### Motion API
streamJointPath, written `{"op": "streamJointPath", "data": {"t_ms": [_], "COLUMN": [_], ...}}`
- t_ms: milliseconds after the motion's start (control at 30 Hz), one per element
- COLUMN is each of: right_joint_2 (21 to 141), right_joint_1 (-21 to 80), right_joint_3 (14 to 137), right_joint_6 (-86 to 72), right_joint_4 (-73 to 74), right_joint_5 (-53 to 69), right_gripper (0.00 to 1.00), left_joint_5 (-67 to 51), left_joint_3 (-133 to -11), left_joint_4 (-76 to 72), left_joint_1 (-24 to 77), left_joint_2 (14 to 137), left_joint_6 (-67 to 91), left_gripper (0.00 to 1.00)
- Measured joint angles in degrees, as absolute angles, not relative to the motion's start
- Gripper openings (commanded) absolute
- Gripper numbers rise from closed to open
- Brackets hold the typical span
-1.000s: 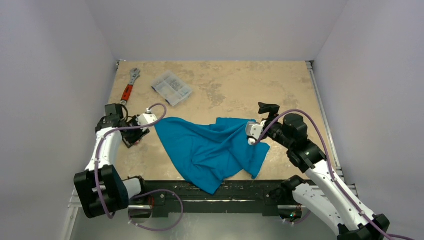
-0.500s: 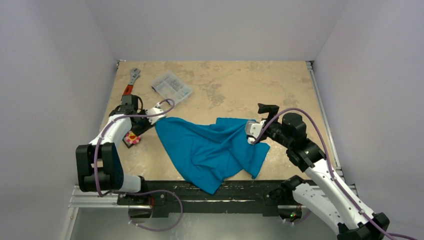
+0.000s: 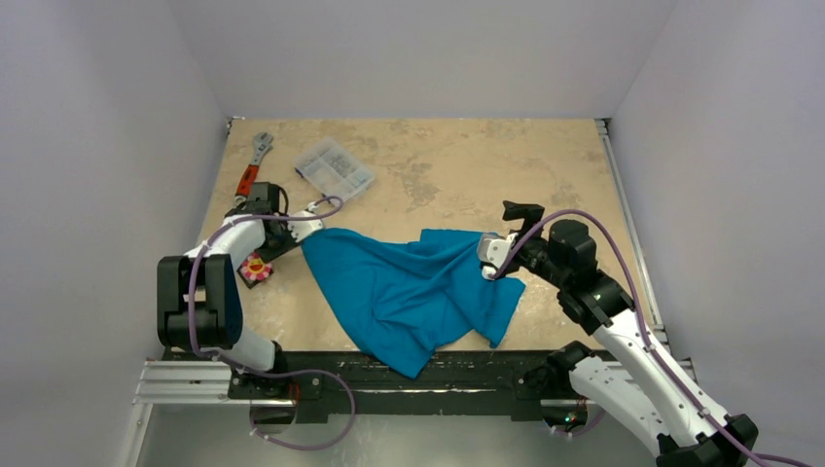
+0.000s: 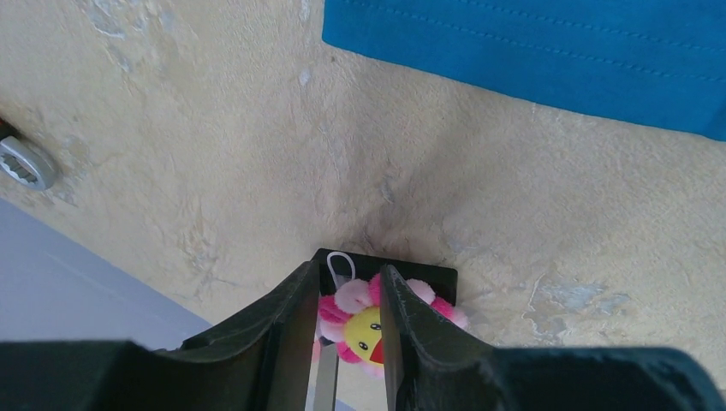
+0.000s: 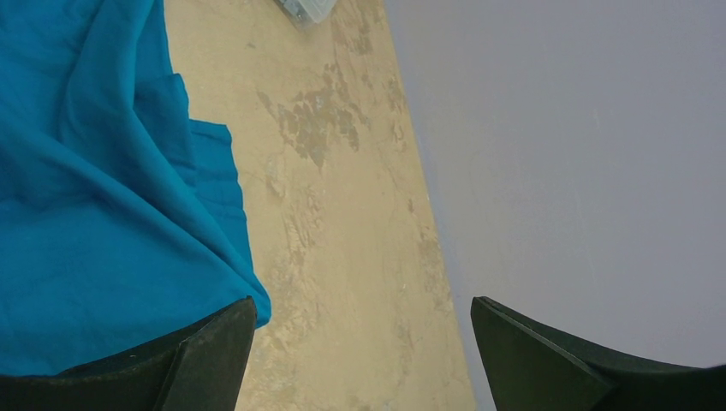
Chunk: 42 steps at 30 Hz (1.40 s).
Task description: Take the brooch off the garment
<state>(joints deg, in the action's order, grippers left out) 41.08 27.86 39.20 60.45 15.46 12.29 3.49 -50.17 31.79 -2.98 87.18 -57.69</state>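
The brooch (image 3: 255,265), pink petals round a yellow centre, lies on a small black square pad (image 4: 428,278) on the table, just left of the teal garment (image 3: 413,287) and apart from it. My left gripper (image 3: 277,243) hovers just beyond it. In the left wrist view the brooch (image 4: 368,321) shows through the narrow gap of my left gripper (image 4: 347,282), lying below the fingers, not pinched. My right gripper (image 3: 489,255) is wide open and empty over the garment's right edge (image 5: 77,214).
A red-handled wrench (image 3: 253,165) and a clear plastic parts box (image 3: 334,170) lie at the far left of the table. The wrench head also shows in the left wrist view (image 4: 26,163). Grey walls close in both sides.
My left gripper has come down lower beside the brooch, leaving the brooch on the black pad. The right arm and the garment have not moved.
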Motion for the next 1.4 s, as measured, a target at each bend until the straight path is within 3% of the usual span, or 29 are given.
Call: {"op": "streamJointPath", "data": {"t_ms": [700,1400], "right_joint_2": [40.4,40.4], "right_joint_1": [27.9,27.9], "right_joint_3": [39.2,39.2], "right_joint_6": [60.4,60.1], "right_joint_4": [15.5,15.9], "right_joint_5": [11.0,11.0], "right_gripper": [0.99,0.99], "left_joint_5": [6.9,6.5], "left_joint_3": [-50.5,-52.5], "left_joint_4": [32.3,33.8], "left_joint_1": [-2.9,-0.6], "left_joint_2": [86.1,87.8], "left_joint_6": [-59.6,-59.4], "left_gripper": [0.29,0.34]}}
